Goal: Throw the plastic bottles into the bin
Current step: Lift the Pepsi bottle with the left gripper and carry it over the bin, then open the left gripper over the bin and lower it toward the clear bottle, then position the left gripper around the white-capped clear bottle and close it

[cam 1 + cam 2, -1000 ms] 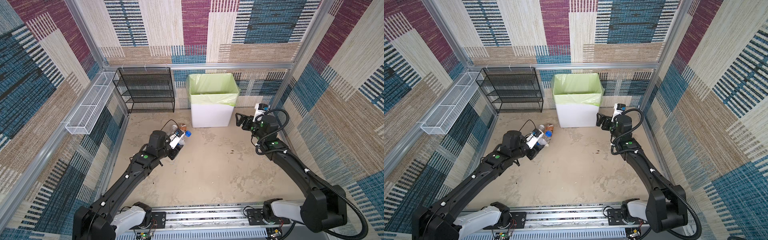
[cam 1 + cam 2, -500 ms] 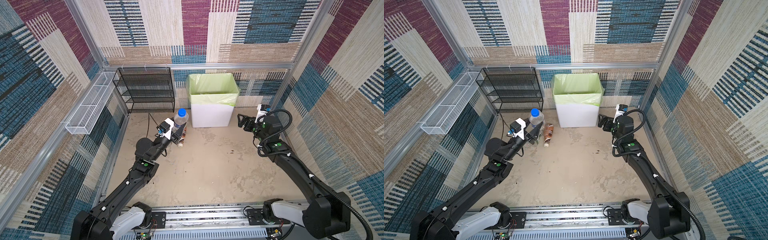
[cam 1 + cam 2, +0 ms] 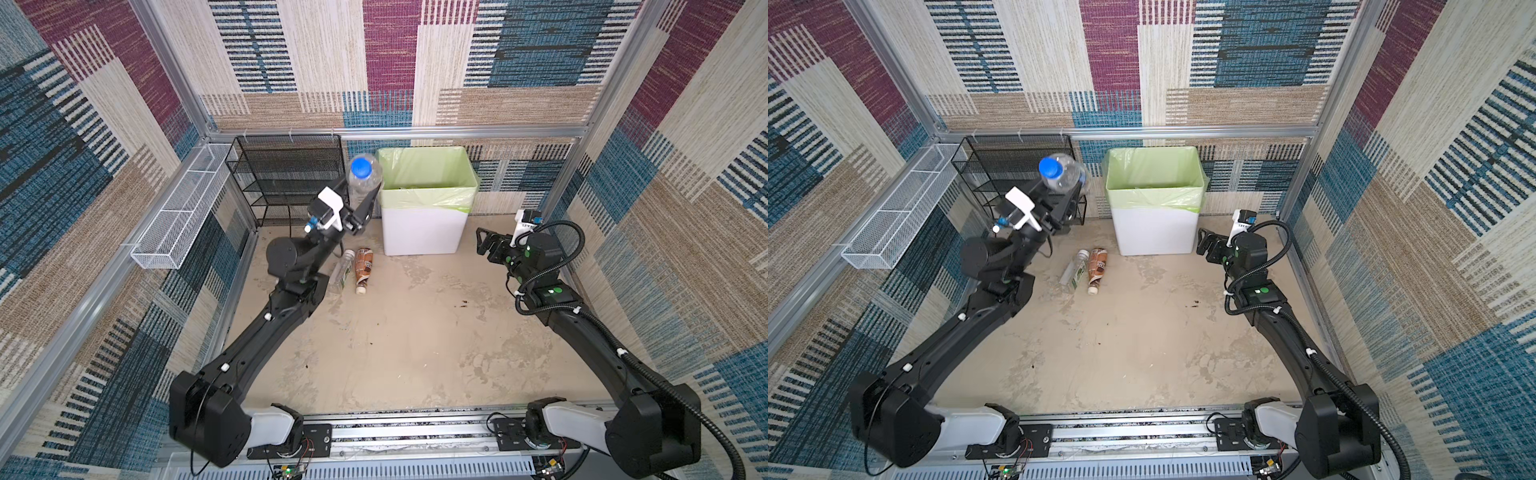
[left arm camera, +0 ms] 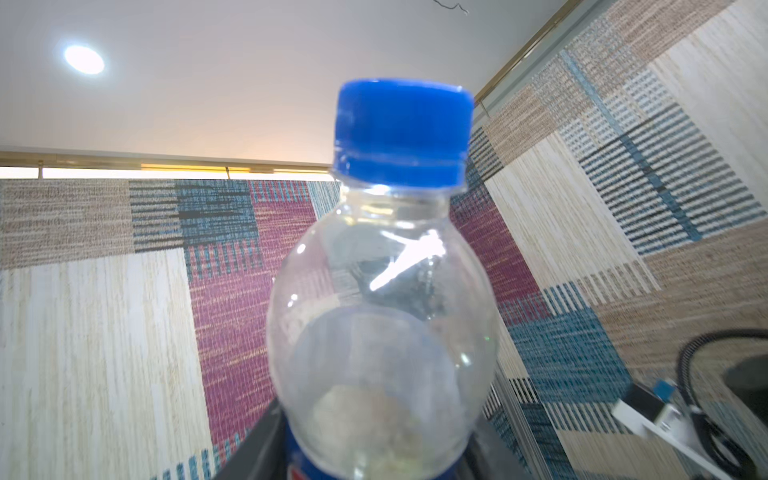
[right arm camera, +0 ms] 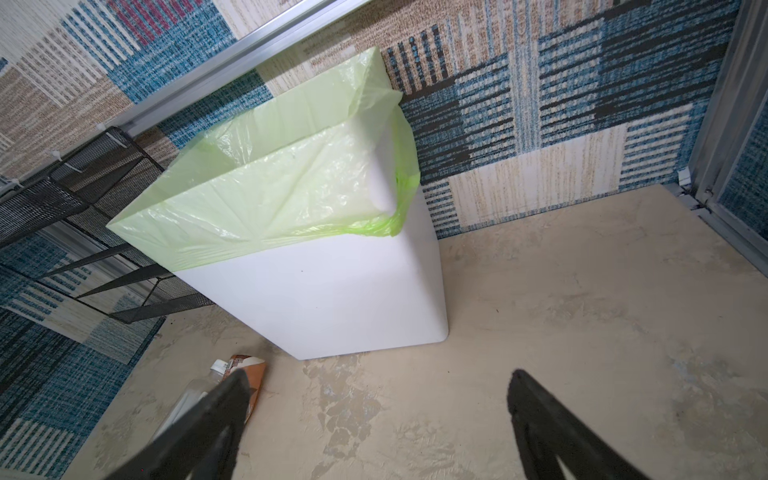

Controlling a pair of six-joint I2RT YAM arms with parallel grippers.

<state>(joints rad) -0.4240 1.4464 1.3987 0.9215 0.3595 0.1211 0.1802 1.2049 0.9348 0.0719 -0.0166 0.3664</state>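
A clear plastic bottle (image 3: 363,179) (image 3: 1064,174) with a blue cap is held upright in the air. My left gripper (image 3: 360,210) (image 3: 1059,205) is shut on its lower body, level with the left rim of the bin (image 3: 424,235) (image 3: 1158,235). The left wrist view is filled by this bottle (image 4: 382,332), with a dark finger (image 4: 253,449) at each side of its base. Two more bottles lie on the floor left of the bin: a clear one (image 3: 341,273) (image 3: 1074,271) and a brown one (image 3: 364,269) (image 3: 1096,268) (image 5: 251,376). My right gripper (image 3: 484,246) (image 3: 1204,245) (image 5: 379,376) is open and empty, low beside the bin (image 5: 353,291).
A black mesh shelf rack (image 3: 291,178) (image 3: 1000,166) stands against the back wall, left of the bin. A long white wire basket (image 3: 183,216) (image 3: 892,216) hangs on the left wall. Patterned walls close in three sides, and a metal rail (image 3: 395,432) runs along the front.
My left arm has lifted the blue-capped bottle from the floor up to the height of the bin's rim and turned it upright. The right arm has shifted slightly.
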